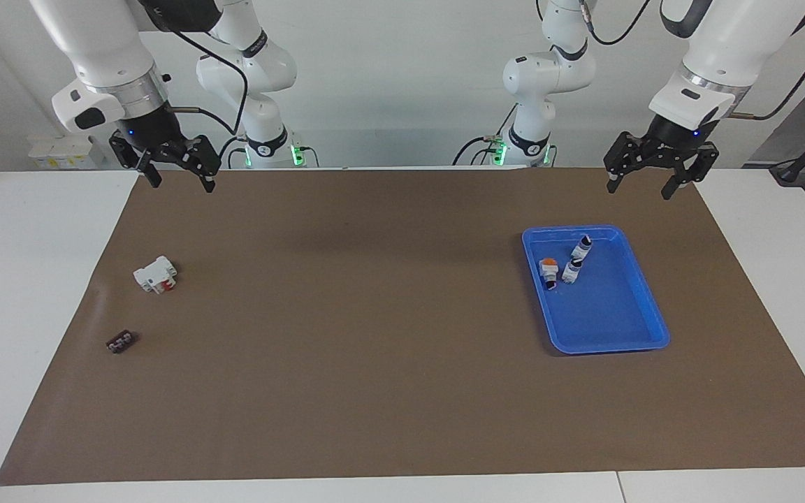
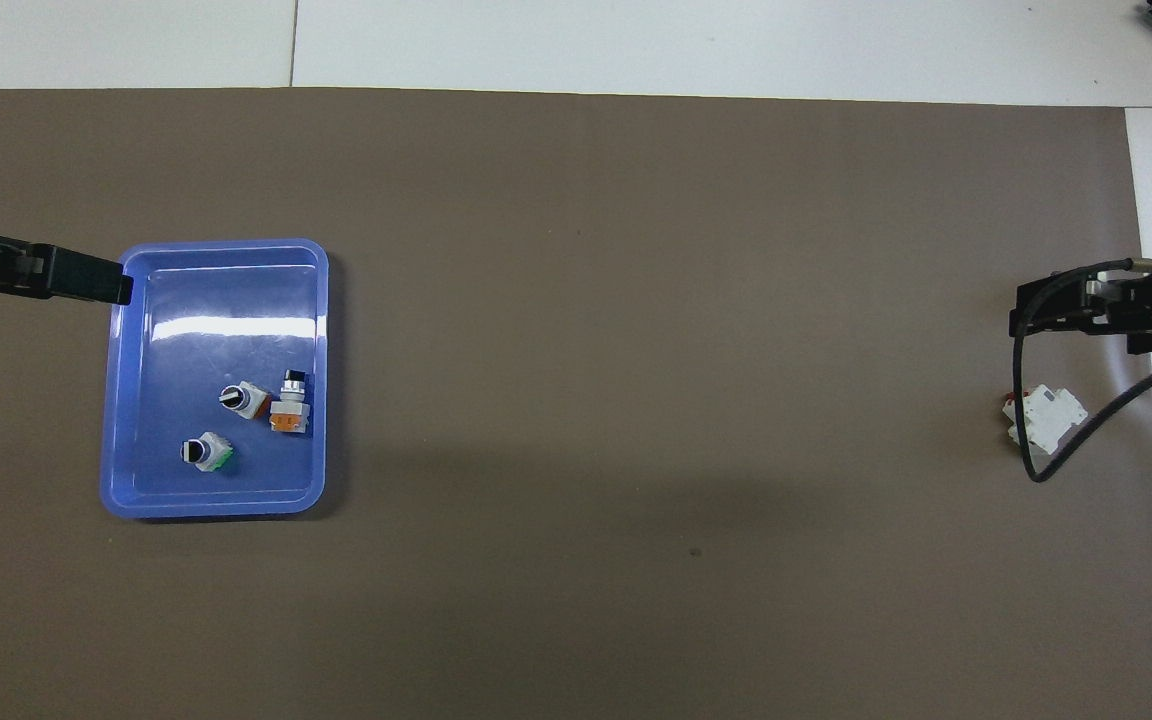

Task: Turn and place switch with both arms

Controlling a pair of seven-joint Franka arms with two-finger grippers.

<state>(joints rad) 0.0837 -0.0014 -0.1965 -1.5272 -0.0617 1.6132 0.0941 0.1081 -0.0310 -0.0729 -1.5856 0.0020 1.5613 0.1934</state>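
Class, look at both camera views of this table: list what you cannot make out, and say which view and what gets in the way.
- Left gripper: overhead view shows one dark tip; the frame edge cuts the rest.
- Right gripper: in the overhead view, partly cut by the frame edge.
- Small black part: facing view only, too small to identify.
- White block: overhead, a black cable crosses it.
- Switch in the blue tray: knob setting too small to read.

Left gripper (image 1: 639, 184): we are holding it raised, fingers spread, over the blue tray's edge.
Right gripper (image 1: 177, 177): we are holding it raised, fingers spread, over the mat's right edge.
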